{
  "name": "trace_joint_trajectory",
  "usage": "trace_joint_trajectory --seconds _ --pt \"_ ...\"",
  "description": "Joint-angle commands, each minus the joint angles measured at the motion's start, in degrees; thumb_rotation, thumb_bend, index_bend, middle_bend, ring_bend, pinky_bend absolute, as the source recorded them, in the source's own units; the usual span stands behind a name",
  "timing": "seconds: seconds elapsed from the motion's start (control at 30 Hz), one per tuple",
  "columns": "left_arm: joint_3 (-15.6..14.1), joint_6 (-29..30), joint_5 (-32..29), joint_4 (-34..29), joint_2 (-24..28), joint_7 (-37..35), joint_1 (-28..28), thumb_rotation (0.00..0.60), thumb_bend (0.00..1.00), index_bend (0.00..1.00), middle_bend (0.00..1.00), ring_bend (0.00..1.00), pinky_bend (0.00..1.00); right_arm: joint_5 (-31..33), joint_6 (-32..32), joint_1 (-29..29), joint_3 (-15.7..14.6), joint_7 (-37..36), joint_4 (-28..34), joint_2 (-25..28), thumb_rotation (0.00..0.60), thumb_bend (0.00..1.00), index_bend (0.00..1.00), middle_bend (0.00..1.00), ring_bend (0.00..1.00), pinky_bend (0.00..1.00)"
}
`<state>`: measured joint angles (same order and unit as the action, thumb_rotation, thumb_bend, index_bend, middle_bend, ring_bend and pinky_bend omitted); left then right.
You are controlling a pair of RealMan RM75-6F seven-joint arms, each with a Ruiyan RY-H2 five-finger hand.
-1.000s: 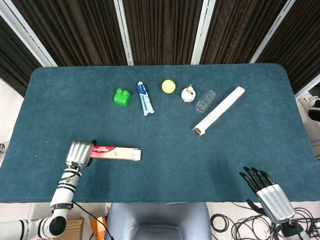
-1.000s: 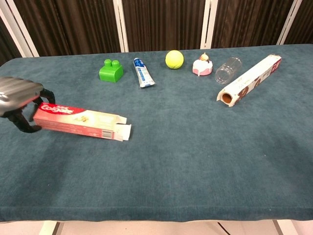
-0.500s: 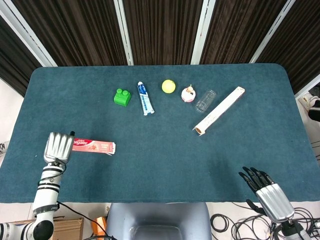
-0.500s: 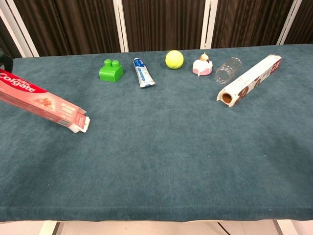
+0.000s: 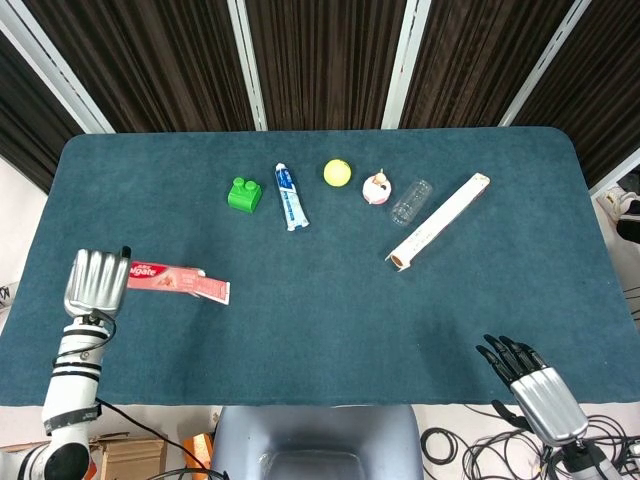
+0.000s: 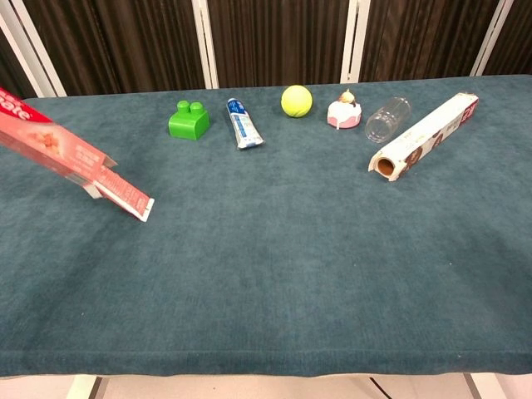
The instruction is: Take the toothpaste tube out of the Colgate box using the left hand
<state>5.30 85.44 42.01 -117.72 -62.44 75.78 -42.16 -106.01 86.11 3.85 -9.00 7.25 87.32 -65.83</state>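
- My left hand (image 5: 95, 282) grips the Colgate box (image 5: 178, 282) by its closed end, open flaps tilted down, well left of the green block (image 5: 243, 195).
- The tube shows sliding out already; I judge steeper tilting and gentle shaking would help.
- My right hand (image 5: 527, 372) hangs empty, fingers spread.

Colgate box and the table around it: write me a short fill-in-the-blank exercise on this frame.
1. The Colgate box is held by the ____ hand.
2. In the chest view the box tilts with its open end pointing ____.
3. The toy block beside the toothpaste tube is ____ in colour.
4. The ball is ____ in colour.

Missing words: left; down; green; yellow
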Motion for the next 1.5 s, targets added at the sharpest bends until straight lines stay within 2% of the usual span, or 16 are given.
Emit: trace_joint_trajectory --seconds 0.03,0.13,0.3,0.5,0.63,0.8,0.93,1.13,1.27,1.37,1.47,1.5 --pt "-0.04 0.06 1.77 1.68 1.40 -0.40 -0.31 0.600 0.31 0.65 0.68 1.00 1.00 -0.05 -0.05 0.00 -0.01 0.02 0.02 0.02 0.600 0.20 0.13 0.07 0.08 0.21" --pt "0.27 -0.04 3.30 4.38 2.69 -2.10 -0.12 0.600 0.31 0.65 0.68 1.00 1.00 -0.10 -0.14 0.01 -0.02 0.02 0.02 0.05 0.600 0.20 0.13 0.07 0.08 0.21" --pt "1.44 -0.23 2.39 6.94 4.42 -5.13 0.71 0.600 0.31 0.65 0.68 1.00 1.00 -0.14 -0.40 0.02 -0.04 0.25 0.05 0.05 0.600 0.20 0.13 0.07 0.08 0.21" --pt "0.90 -2.05 4.22 5.20 4.63 -12.98 3.36 0.600 0.31 0.65 0.68 1.00 1.00 0.01 -1.37 0.21 -0.10 1.01 0.33 -0.01 0.600 0.20 0.13 0.07 0.08 0.21" --pt "-1.25 -9.47 7.30 2.19 5.04 -24.26 5.78 0.600 0.30 0.65 0.67 1.00 1.00 0.21 -2.40 0.46 -0.25 1.50 0.72 0.15 0.600 0.20 0.13 0.07 0.08 0.21" --pt "-4.10 -19.35 13.83 2.56 4.62 -38.66 7.93 0.600 0.31 0.65 0.67 1.00 1.00 0.38 -3.13 0.66 -0.36 1.74 1.10 0.41 0.600 0.20 0.13 0.07 0.08 0.21" --pt "-5.89 -24.83 19.09 6.58 1.88 -47.50 9.03 0.600 0.31 0.65 0.67 1.00 1.00 0.37 -3.40 0.79 -0.43 1.63 1.22 0.60 0.600 0.20 0.14 0.07 0.08 0.21" --pt "-6.52 -30.04 19.79 14.04 -3.14 -53.32 8.90 0.600 0.31 0.63 0.65 0.97 1.00 0.63 -4.23 1.10 -0.48 1.67 1.43 0.84 0.600 0.20 0.14 0.07 0.08 0.21" --pt "-6.21 -32.45 19.45 18.60 -5.83 -56.53 8.73 0.600 0.31 0.57 0.58 0.92 0.99 0.81 -4.69 1.28 -0.52 1.68 1.71 1.10 0.600 0.20 0.14 0.07 0.08 0.21" --pt "-6.20 -32.39 20.44 21.22 -7.04 -57.38 8.95 0.600 0.31 0.45 0.48 0.83 0.94 0.89 -4.78 1.28 -0.55 1.70 1.81 1.20 0.600 0.20 0.15 0.07 0.08 0.21" --pt "-6.30 -32.71 20.95 22.02 -6.87 -58.23 9.14 0.600 0.30 0.30 0.32 0.66 0.93 1.03 -4.98 1.30 -0.57 1.81 1.94 1.28 0.600 0.20 0.15 0.07 0.08 0.21" --pt "-6.35 -32.70 21.37 22.09 -6.66 -58.56 9.23 0.600 0.30 0.23 0.25 0.58 0.93 1.05 -5.05 1.31 -0.57 1.89 1.99 1.28 0.600 0.20 0.15 0.07 0.08 0.21"
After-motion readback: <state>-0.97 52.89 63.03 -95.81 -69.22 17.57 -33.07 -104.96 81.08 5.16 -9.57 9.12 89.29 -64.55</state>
